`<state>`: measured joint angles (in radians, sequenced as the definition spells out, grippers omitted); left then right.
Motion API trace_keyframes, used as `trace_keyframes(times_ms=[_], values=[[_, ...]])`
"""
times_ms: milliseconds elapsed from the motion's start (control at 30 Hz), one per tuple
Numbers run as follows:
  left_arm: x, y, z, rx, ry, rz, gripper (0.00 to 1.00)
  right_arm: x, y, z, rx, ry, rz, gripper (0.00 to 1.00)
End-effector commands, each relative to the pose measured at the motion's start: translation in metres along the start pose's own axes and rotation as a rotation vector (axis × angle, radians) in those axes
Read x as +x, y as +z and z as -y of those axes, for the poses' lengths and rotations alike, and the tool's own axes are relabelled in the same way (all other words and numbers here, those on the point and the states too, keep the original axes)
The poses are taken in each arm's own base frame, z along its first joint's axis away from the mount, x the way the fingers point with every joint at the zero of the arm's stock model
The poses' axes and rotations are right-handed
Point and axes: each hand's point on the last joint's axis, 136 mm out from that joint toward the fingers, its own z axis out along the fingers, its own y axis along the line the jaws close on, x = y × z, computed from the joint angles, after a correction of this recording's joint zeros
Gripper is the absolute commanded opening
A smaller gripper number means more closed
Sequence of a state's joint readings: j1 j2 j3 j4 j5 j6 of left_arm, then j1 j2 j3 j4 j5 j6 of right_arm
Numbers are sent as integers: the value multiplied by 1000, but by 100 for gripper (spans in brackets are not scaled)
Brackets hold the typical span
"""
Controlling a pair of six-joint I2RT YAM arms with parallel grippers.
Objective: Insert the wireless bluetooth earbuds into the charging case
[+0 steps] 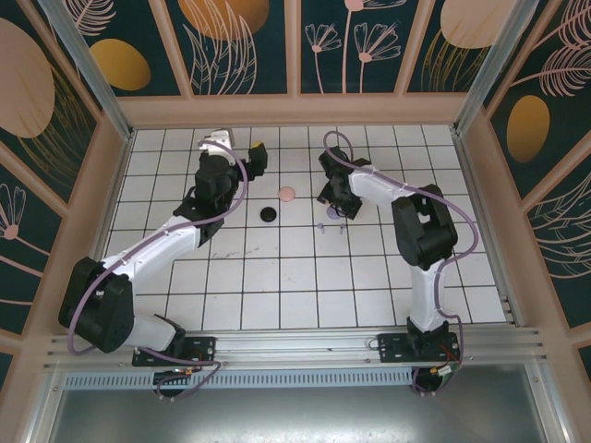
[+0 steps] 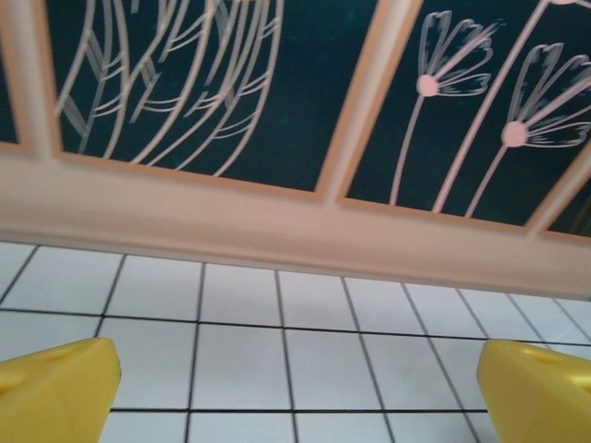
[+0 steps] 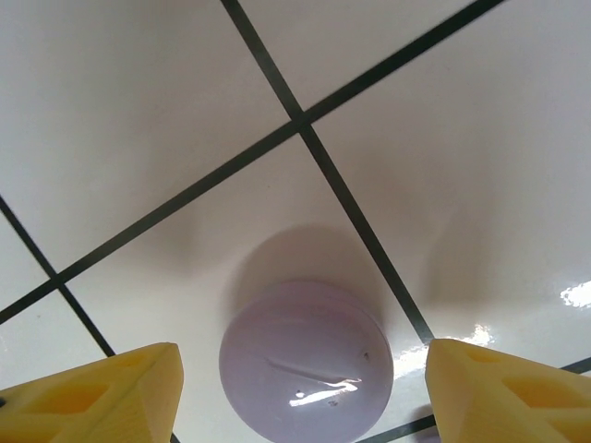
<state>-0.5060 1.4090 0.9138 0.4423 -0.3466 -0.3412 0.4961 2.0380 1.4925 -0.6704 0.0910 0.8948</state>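
A round lavender charging case, lid shut, lies on the white tiles between the yellow fingers of my right gripper. The jaws are open and there is a gap on each side of the case. From above, the right gripper points down at the middle of the table, and tiny lavender pieces that look like earbuds lie just in front of it. My left gripper is raised over the far tiles. Its fingertips are spread wide open with nothing between them.
A pink round case and a black round case lie on the tiles between the two grippers. The back wall's beige ledge stands close ahead of the left gripper. Side walls close off the tiled table.
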Motion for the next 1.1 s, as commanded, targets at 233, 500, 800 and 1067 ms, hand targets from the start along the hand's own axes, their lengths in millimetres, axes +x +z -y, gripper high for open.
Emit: trace_keyframes(times_ms=[233,500,800,1067], values=[[-34,-24,-35,-152,-75,186,99,15,16,-2,49,15,-59,67],[-35,-27,-27,-111,-93,154,99,17,22,-11,34,-69,-60,54],[-41,-31,-18,-52,-92,154,99,23,26,-24,87,-352,-58,52],[-39,-31,-14,-31,-93,142,99,23,29,-24,105,-327,-51,62]])
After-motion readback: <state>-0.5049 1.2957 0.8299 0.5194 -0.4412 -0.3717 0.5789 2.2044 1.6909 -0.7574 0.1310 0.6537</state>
